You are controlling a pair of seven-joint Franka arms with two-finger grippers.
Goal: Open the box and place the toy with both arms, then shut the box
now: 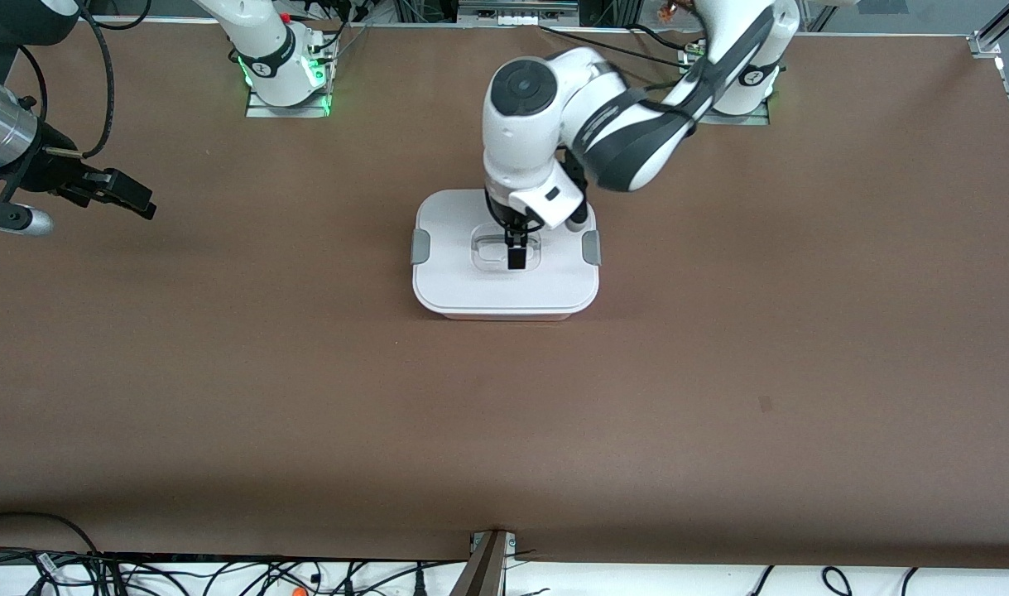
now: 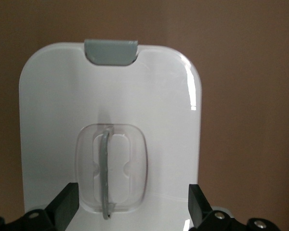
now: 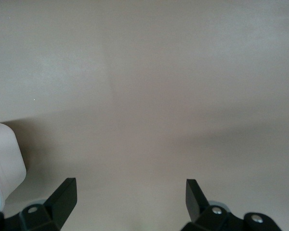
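Lidded box [image 1: 505,281], left pincer [image 1: 516,248] spread over its handle [image 2: 106,171]

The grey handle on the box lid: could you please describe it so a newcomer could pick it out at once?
On the brown table sits one white-lidded box, under the left gripper. In a shallow oval recess at the lid's centre stands the grey handle, a thin strip. Unlike the two grey clips at the lid's ends, it is thin and central.

A robotics lab; two white arms [image 1: 603,124] bolted to a brown table [image 1: 719,372]; loose cables [image 1: 223,575] along its edge.
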